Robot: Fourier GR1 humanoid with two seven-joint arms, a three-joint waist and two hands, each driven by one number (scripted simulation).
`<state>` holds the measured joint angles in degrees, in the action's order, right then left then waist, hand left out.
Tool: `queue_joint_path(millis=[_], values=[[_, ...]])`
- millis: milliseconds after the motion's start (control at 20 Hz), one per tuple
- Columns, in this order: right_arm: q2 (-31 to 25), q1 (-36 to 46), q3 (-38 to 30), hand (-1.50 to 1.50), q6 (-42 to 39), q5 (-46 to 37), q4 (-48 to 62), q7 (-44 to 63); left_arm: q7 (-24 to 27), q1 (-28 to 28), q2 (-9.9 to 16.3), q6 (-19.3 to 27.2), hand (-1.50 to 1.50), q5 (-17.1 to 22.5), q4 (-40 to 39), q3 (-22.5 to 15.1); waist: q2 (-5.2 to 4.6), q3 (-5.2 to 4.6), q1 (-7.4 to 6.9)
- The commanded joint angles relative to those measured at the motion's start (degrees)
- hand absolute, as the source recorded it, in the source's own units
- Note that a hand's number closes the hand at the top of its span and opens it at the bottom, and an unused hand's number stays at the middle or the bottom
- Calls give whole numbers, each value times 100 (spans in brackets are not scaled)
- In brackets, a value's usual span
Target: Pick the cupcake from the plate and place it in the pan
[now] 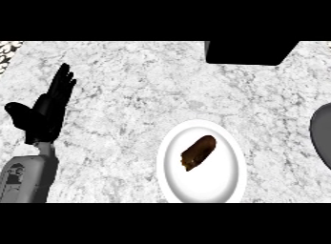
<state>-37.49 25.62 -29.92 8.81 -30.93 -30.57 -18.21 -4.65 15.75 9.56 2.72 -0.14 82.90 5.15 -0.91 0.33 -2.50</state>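
A brown cupcake lies on its side in the middle of a white plate at the lower centre of the counter. At the right edge shows part of a grey pan with a small dark red spot at its edge. My left hand rests at the left with straight fingers pointing up, well apart from the plate and holding nothing. My right hand does not show in this view.
A black block stands at the counter's far edge, right of centre. Patterned tile shows at the top left corner and top right corner. The marble counter stretches between the left hand and the plate.
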Motion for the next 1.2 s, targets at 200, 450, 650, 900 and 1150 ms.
queue_joint_path(millis=[200,450,650,900,1150], values=[[-395,579,-232,-150,-682,228,1476,-995,-95,146,27,100,0,-43,-14,71,2,-1,48],[-124,207,-919,-150,-356,981,1258,-2061,-68,-263,-42,32,0,11,300,2,60,-10,161],[-423,185,-1388,-150,-1107,1588,1325,-2121,-63,-265,32,40,0,-41,201,55,81,-21,225],[-617,-865,-1552,-150,-2813,2041,1268,-2764,-26,-455,-33,89,0,-47,275,60,130,-37,372],[-1027,-1769,-1733,-150,-4015,2457,865,-3216,64,-364,40,156,0,-75,95,211,133,-48,446]])
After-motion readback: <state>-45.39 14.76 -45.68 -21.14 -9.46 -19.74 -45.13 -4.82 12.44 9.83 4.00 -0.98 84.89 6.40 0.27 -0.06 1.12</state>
